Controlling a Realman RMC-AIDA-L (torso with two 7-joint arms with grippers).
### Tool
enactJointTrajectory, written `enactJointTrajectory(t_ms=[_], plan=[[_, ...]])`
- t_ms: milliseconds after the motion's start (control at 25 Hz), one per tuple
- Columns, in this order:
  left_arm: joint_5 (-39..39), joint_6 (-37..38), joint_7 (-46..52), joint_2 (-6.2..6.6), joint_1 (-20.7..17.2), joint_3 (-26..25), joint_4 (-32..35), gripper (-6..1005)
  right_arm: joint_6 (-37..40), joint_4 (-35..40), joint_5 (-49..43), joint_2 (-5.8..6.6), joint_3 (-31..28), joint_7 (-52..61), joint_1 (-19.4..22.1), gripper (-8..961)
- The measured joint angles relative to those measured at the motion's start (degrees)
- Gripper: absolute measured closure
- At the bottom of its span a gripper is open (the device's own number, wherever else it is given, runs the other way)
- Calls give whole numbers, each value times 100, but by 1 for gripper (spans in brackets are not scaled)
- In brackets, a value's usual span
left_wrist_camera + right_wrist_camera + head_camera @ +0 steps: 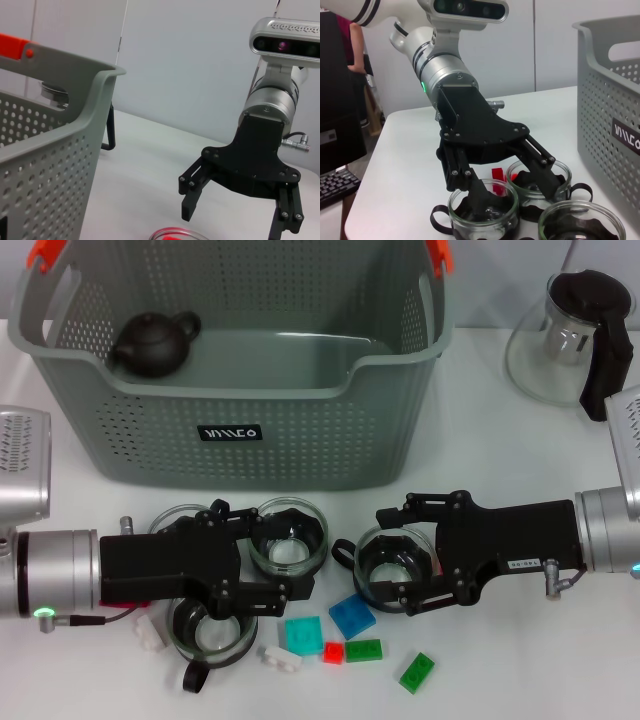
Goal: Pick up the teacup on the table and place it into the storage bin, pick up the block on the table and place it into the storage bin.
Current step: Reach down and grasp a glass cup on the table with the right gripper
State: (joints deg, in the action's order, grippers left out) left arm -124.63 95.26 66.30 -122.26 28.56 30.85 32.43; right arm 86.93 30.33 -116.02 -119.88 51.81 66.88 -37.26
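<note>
The grey storage bin [230,430] stands at the back with a dark teapot [152,342] inside. Three glass teacups lie near my left gripper [280,555], which is open. One teacup [288,537] sits at its fingertips, one [210,632] lies beside its near finger, and one [172,518] is half hidden behind it. My right gripper [385,560] is open, and its fingers straddle another teacup [395,562]. Loose blocks lie in front: teal [303,632], blue [352,617], red [334,651] and green [364,649]. The right wrist view shows the left gripper [515,192] spread over the cups.
A glass pitcher with a black lid [575,335] stands at the back right. Another green block [417,672] and white blocks [280,658] lie near the table's front edge. The bin's wall [45,185] rises close beside the left wrist.
</note>
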Motion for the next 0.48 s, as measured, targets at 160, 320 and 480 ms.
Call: enactJointTrajectory(t_ms=[160,320,480], plan=[[0,-9,-2,0,0,0,0,230,-12,0,1,0,-5,0,0,39],[0,-8,-3,0,0,0,0,234,-13,-1,0,0,-5,0,0,38],[0,0,-8,0,-1,0,0,238,-13,0,0,0,3,0,-1,38]])
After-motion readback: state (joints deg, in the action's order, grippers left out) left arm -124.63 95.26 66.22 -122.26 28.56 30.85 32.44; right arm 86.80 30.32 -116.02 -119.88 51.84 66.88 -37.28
